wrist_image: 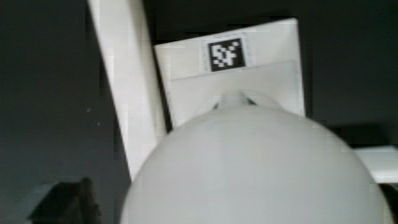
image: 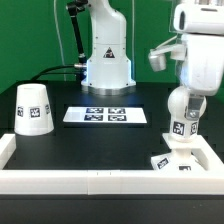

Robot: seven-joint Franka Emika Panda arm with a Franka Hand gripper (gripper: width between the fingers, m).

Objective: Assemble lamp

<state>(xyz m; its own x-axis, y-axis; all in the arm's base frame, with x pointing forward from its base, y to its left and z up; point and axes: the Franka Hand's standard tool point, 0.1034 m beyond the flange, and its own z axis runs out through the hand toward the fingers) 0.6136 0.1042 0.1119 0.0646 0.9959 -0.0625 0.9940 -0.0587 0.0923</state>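
Note:
The round white bulb (image: 182,104) stands neck down, with tags on its neck, on the flat square base (image: 178,160) near the front corner at the exterior view's right. My gripper (image: 186,90) comes down on the bulb from above and appears shut on it. In the wrist view the bulb's dome (wrist_image: 240,165) fills the lower half and leaves a dark fingertip in view at the lower left. The tagged base (wrist_image: 231,65) shows beyond it. The tapered shade (image: 34,108) stands upright and alone at the exterior view's left.
The marker board (image: 105,116) lies flat in the middle of the black table. A white rail (image: 90,181) borders the table's front and sides, and in the wrist view it (wrist_image: 121,90) runs right beside the base. The arm's pedestal (image: 106,60) stands at the back.

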